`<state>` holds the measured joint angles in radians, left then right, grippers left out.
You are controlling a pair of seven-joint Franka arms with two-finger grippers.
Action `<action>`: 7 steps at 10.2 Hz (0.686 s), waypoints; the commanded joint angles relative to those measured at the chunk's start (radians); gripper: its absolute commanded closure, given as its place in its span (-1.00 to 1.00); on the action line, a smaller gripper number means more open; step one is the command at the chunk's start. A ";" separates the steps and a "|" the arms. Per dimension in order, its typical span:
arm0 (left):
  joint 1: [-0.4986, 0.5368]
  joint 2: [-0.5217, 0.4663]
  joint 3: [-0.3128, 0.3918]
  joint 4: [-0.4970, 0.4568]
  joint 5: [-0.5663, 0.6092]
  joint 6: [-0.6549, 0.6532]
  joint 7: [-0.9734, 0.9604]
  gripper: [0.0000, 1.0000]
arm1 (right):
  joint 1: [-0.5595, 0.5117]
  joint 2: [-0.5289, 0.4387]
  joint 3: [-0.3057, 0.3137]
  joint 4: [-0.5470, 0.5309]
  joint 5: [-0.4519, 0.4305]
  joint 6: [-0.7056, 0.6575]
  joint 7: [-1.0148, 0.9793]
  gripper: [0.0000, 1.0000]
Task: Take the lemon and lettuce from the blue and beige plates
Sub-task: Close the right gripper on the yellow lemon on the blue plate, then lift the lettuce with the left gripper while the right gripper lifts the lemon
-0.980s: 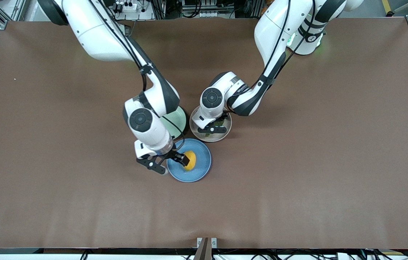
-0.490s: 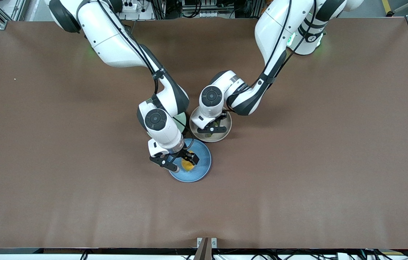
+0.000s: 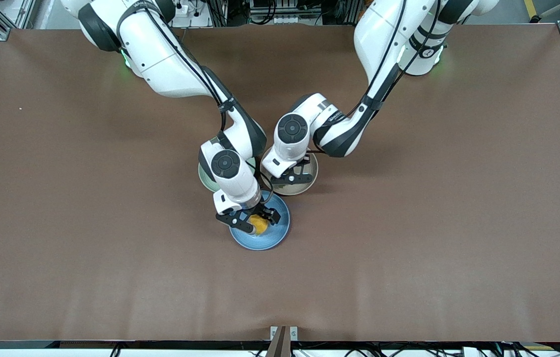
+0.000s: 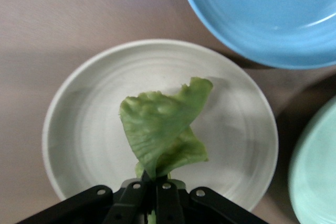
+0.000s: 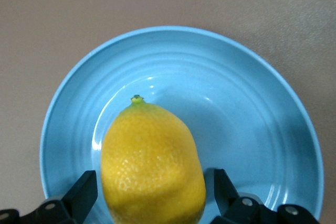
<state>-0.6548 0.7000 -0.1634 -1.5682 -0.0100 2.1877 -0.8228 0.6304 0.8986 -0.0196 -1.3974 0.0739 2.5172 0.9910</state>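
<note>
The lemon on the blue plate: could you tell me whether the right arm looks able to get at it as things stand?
Probably yes. The right end effector is open with one finger on each side of the lemon, which lies on the blue plate, and nothing sits between them.

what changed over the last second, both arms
The right claw swung in from the blue plate's edge to straddle the lemon, fingers open either side. The left claw is shut on the lettuce, lifted off the beige plate. The plates stayed put.
</note>
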 commanded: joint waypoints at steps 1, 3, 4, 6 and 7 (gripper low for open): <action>0.030 -0.072 -0.001 -0.016 0.031 -0.071 -0.021 1.00 | 0.000 0.020 -0.006 0.034 -0.042 -0.001 0.018 -0.28; 0.067 -0.097 -0.001 -0.021 0.032 -0.114 0.013 1.00 | -0.008 0.016 -0.005 0.035 -0.042 -0.009 0.018 0.34; 0.104 -0.109 -0.001 -0.023 0.033 -0.138 0.046 1.00 | -0.015 0.002 -0.002 0.035 -0.036 -0.018 0.017 0.41; 0.167 -0.132 -0.001 -0.027 0.033 -0.155 0.098 1.00 | -0.034 -0.039 0.001 0.037 -0.019 -0.085 0.017 0.43; 0.194 -0.134 -0.001 -0.027 0.033 -0.155 0.120 1.00 | -0.046 -0.064 0.004 0.052 -0.019 -0.159 0.015 0.44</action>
<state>-0.4978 0.5980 -0.1567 -1.5707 0.0026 2.0463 -0.7335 0.6068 0.8840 -0.0285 -1.3525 0.0564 2.4450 0.9927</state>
